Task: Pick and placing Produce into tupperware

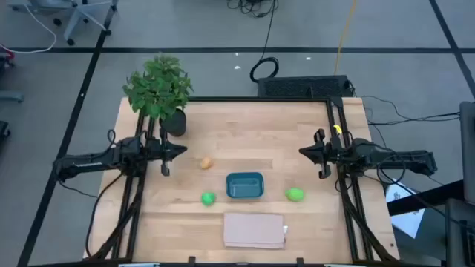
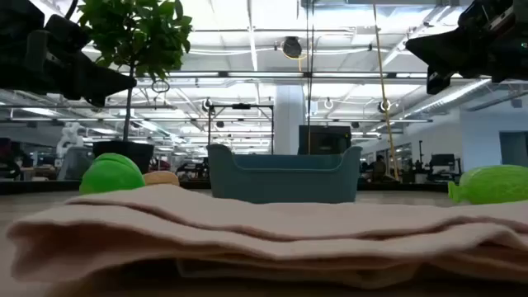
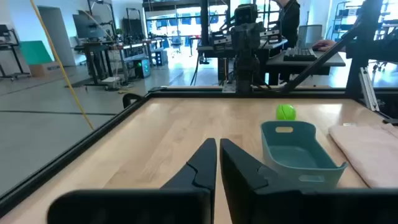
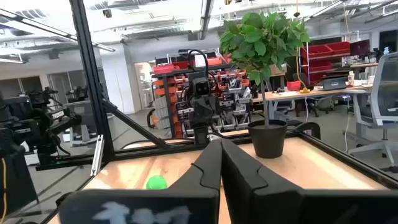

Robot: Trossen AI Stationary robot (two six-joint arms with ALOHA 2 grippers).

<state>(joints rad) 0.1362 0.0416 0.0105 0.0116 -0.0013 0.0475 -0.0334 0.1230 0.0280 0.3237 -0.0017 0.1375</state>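
Folded cloth (image 1: 254, 229) lies before the tupperware (image 1: 245, 185) (potted plant (image 1: 159, 90) behind), both arms' jaws closed, empty.

Bright, even light falls from the ceiling strips (image 2: 247, 37) overhead, which glare white in my low view. The cloth (image 2: 272, 235) right before that lens is soft, unfocused. Shadows on my surface (image 1: 245, 141) stay faint.
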